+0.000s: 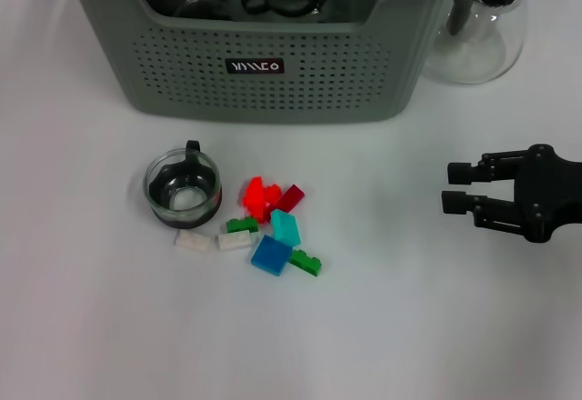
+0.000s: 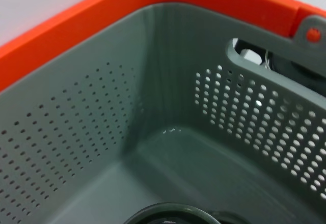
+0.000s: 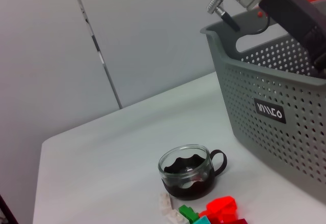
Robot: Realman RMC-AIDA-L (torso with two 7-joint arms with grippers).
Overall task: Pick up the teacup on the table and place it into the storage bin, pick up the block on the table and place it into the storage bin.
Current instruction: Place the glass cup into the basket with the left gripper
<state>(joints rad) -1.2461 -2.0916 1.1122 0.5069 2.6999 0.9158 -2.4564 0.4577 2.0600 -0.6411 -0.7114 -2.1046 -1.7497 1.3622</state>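
One teacup (image 1: 183, 188) stands on the table (image 1: 409, 327), blocks (image 1: 271, 223) just beside it, bin (image 1: 264, 64) behind. Right gripper (image 1: 450, 188) hovers well apart, spread, grasping nothing. Advice: approach low, pinch the rim, avoid the blocks. Left gripper unseen, inside the bin.

— What do you have at lower centre of the frame?
— Your glass teacup (image 3: 192, 175) on the white table (image 3: 112, 147), coloured blocks (image 3: 211, 214) just beside it.
— And at right?
— The grey-green storage bin (image 3: 275, 127), a robot arm (image 3: 275, 0) reaching over its rim.
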